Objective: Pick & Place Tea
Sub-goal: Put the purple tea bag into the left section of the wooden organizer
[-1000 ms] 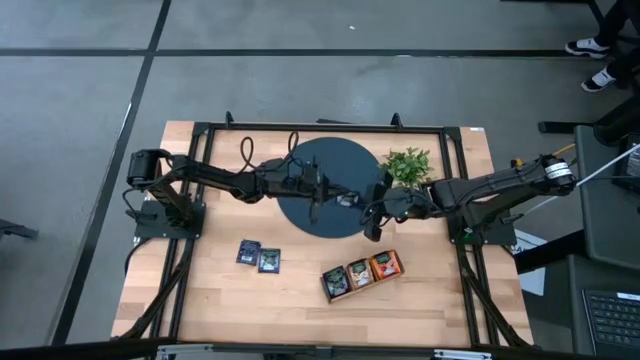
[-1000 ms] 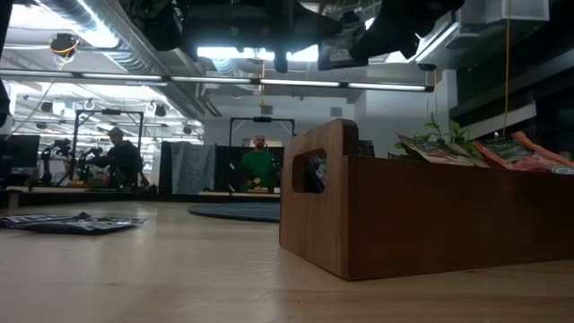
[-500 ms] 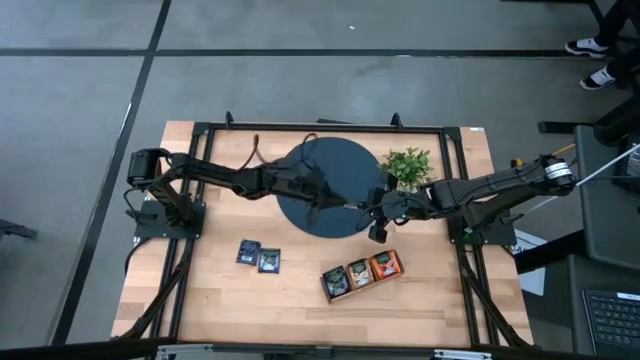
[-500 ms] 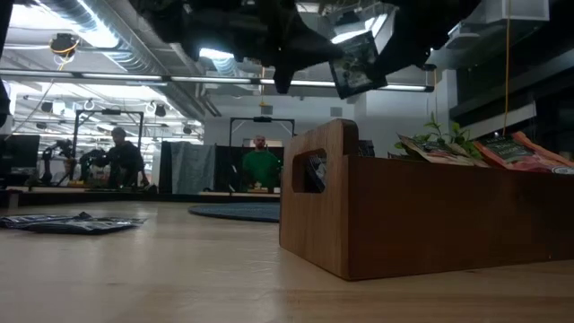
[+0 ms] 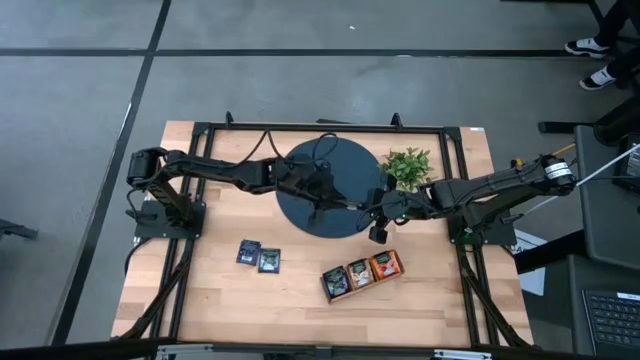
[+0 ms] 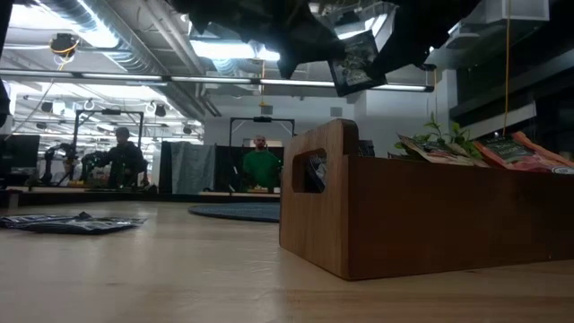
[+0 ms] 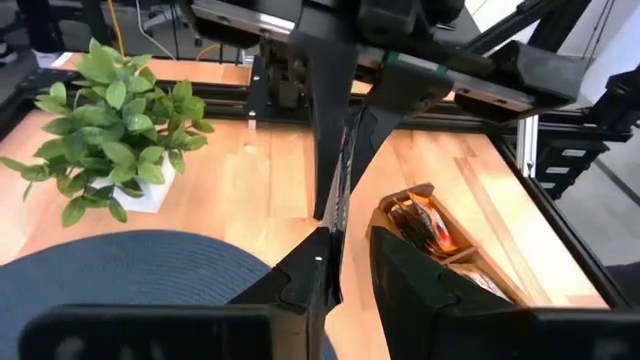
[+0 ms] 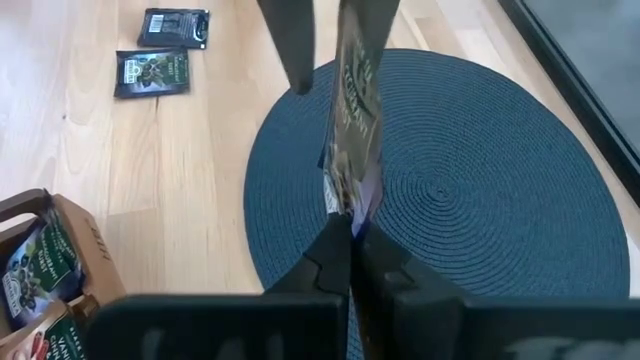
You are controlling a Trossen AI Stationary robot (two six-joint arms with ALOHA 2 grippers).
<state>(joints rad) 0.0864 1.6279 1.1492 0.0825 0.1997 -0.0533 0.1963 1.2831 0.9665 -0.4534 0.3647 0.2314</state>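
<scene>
Taking the round dark mat (image 5: 320, 170) as the landmark and reading from the left: two dark tea sachets (image 5: 258, 256) lie flat on the bare wood just off the mat's lower left edge, side by side and not yet collected. Over the mat's middle the left gripper (image 5: 322, 196) reaches toward its lower right rim; in its wrist view the jaws stand slightly spread, a gap showing beside the sachet's edge, which reads as a brief opening to re-grip the packet as the other arm lets go. At the mat's lower right rim the right gripper (image 5: 378, 228) has its jaws pressed together on a dark held sachet (image 8: 352, 100), pinching it by one edge so it stands upright and clear of the mat, probably so it can slide on edge into a slot. Below the mat's right side sits the wooden tray (image 5: 362, 274), its three compartments already holding upright sachets, so the remaining dark packets most likely belong there. Just off the mat's upper right rim stands a leafy plant (image 5: 407, 165), clear of the exchange.
</scene>
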